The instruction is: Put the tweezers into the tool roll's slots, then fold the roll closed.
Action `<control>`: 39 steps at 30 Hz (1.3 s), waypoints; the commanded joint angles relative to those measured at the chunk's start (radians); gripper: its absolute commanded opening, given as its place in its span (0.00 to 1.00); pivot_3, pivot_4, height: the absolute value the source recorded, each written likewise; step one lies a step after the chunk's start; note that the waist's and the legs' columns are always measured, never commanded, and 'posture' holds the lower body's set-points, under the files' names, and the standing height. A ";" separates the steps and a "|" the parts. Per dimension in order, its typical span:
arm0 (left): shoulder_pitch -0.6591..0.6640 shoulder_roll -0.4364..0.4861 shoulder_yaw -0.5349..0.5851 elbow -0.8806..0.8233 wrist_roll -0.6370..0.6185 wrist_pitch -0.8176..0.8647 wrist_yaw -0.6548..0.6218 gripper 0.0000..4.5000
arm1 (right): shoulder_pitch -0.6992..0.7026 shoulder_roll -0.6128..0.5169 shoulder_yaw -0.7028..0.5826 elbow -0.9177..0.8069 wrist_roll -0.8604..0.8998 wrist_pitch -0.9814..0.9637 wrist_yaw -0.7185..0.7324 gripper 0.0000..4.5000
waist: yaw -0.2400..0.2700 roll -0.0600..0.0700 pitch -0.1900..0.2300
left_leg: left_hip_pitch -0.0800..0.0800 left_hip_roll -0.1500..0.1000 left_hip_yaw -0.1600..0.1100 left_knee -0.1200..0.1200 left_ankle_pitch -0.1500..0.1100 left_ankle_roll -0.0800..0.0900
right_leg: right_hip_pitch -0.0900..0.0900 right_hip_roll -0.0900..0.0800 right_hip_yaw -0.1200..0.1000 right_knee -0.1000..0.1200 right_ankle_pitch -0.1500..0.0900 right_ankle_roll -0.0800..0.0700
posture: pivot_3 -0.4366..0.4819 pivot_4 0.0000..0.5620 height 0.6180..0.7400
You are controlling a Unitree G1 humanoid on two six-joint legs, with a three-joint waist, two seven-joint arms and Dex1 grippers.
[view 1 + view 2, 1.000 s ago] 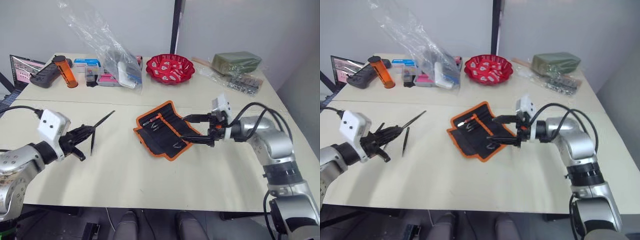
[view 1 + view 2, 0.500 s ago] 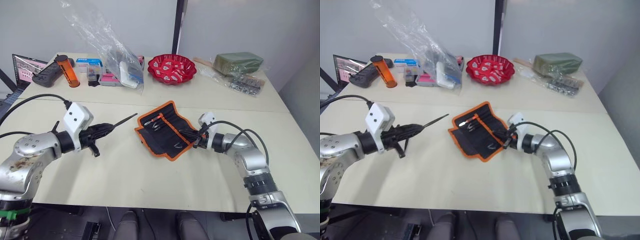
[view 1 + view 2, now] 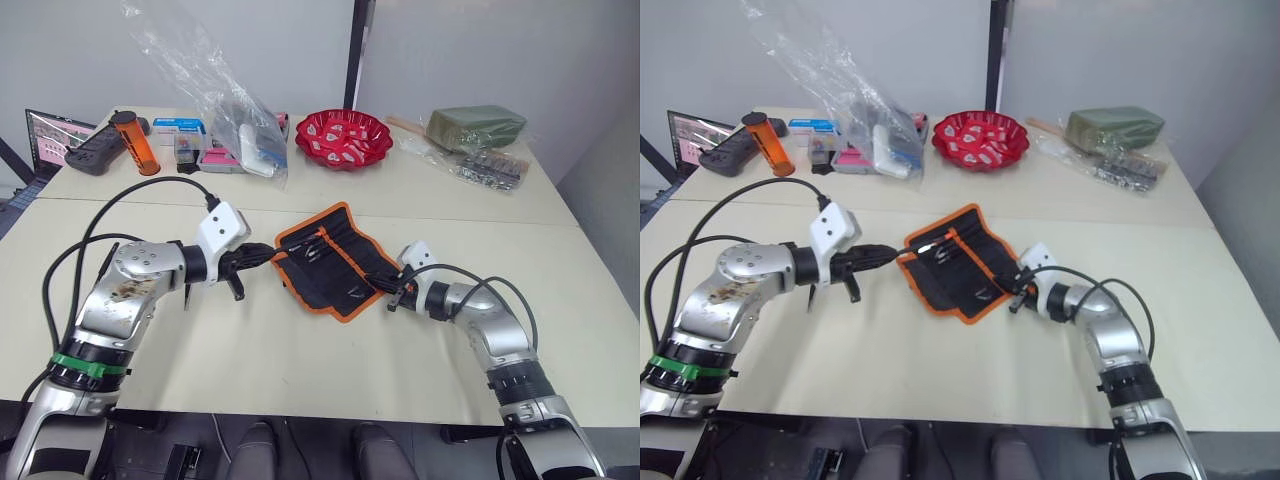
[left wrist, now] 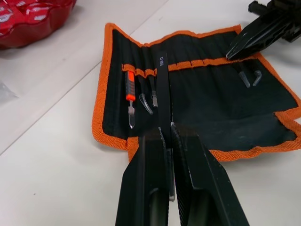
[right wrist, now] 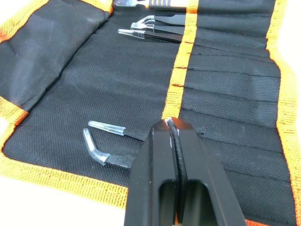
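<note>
The tool roll (image 3: 334, 258) lay open on the table (image 3: 300, 350), several tweezers already in its slots. The left gripper (image 4: 167, 136) was clamped on one pair of tweezers (image 4: 163, 89) above the roll's near edge; small white lettering on it was unreadable. The right gripper (image 5: 172, 123), fingers pressed together, touched the orange stripe (image 5: 181, 56).

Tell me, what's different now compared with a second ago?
The left gripper, clamped on a pair of tweezers, has swung in from the open table to the tool roll, the tweezers now reaching over its left edge. The right gripper, open a second ago, has shut and sits on the roll's orange stripe. The roll, the tools in its slots and the red bowl stayed put.
</note>
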 commanded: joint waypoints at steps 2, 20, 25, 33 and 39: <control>-0.071 -0.026 -0.064 0.070 0.098 -0.049 -0.006 0.00 | 0.032 0.014 -0.002 0.029 -0.005 0.031 -0.016 0.00 | 0.000 0.000 0.000 | 0.003 0.000 0.000 0.000 0.000 0.000 | 0.004 0.000 0.000 0.000 -0.002 0.003 | 0.48 0.27 1.00; -0.169 -0.183 -0.155 0.211 0.228 -0.007 -0.001 0.00 | 0.035 0.027 -0.041 0.026 0.009 0.063 -0.027 0.00 | -0.002 0.000 0.000 | 0.005 0.000 -0.002 0.002 0.000 0.000 | 0.007 0.000 -0.001 0.000 -0.004 0.007 | 0.48 0.27 1.00; -0.148 -0.167 -0.156 0.158 0.222 0.028 -0.031 0.00 | 0.045 0.030 -0.039 0.023 0.010 0.063 -0.026 0.00 | -0.001 0.000 0.000 | 0.005 0.000 -0.002 0.002 0.000 0.000 | 0.007 0.000 -0.001 0.000 -0.004 0.007 | 0.48 0.27 1.00; -0.151 -0.174 -0.148 0.139 0.238 0.078 -0.008 0.00 | 0.039 0.036 -0.034 0.038 0.007 0.059 -0.016 0.00 | -0.001 0.000 0.000 | 0.005 0.000 -0.002 0.002 0.000 0.000 | 0.007 0.000 -0.001 0.000 -0.004 0.007 | 0.48 0.27 1.00; -0.200 -0.235 -0.153 0.218 0.265 0.070 0.038 0.00 | 0.032 0.043 -0.029 0.048 0.005 0.056 -0.012 0.00 | -0.001 0.000 0.000 | 0.005 -0.001 -0.002 0.003 0.000 0.000 | 0.007 0.000 -0.001 0.000 -0.004 0.008 | 0.48 0.27 1.00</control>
